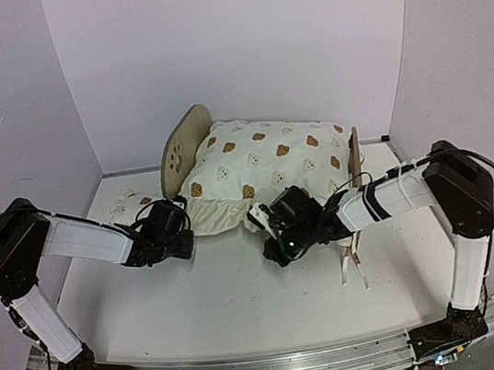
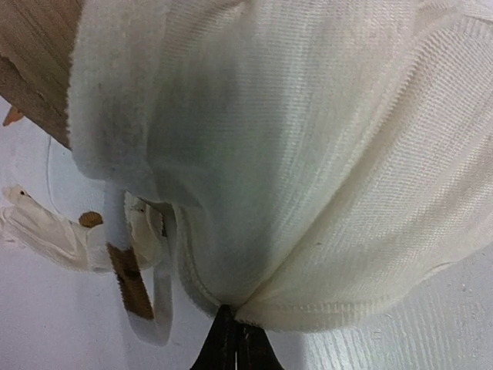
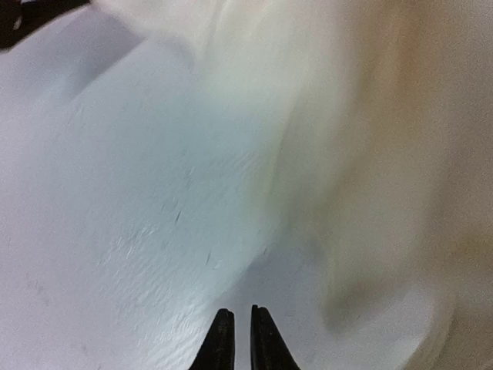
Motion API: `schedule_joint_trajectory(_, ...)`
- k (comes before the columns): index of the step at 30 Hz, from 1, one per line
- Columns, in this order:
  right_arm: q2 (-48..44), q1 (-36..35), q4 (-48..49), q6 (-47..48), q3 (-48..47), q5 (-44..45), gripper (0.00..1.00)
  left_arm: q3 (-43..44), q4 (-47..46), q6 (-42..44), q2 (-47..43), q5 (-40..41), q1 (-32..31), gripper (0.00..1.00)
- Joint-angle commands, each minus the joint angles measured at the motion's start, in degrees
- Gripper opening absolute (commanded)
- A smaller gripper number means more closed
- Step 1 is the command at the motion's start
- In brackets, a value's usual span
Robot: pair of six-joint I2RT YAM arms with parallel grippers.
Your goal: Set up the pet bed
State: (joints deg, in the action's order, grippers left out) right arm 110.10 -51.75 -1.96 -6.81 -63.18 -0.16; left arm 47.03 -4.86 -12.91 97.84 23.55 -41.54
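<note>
The pet bed stands at the back of the table, its rounded wooden headboard (image 1: pixel 187 147) on the left and its footboard (image 1: pixel 354 152) on the right. A large cream bear-print cushion (image 1: pixel 271 158) lies over it and hides the base. My left gripper (image 1: pixel 185 236) is shut on the cushion's front left hem (image 2: pixel 308 154), and the fingertips (image 2: pixel 235 320) pinch the seam. My right gripper (image 1: pixel 269 237) hovers over the table before the cushion's front edge (image 3: pixel 385 154). Its jaws (image 3: pixel 236 314) stand a narrow slit apart with nothing between them.
A small bear-print pillow (image 1: pixel 133 202) lies on the table left of the headboard, also seen in the left wrist view (image 2: pixel 46 231). Two pale strips (image 1: pixel 352 262) hang down at the bed's right end. White walls close in the back and both sides.
</note>
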Motion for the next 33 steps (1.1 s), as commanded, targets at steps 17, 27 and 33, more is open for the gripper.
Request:
schedule_joint_trajectory(17,-18.21,30.42,-41.57,-15.41,-15.24,11.97,0.89,15.21,18.09,-10.39,-18.39,-22.74,28.79,0.78)
schedule_joint_trajectory(27,-5.96,37.14,-42.95,-7.96,-23.11,6.72,0.47,30.84,20.64,-5.96,5.45,-18.74,33.74,0.72)
schedule_joint_trajectory(33,-0.83,46.43,-43.19,1.74,-25.32,3.37,0.00,31.96,22.22,-2.93,8.42,-16.38,33.72,0.71)
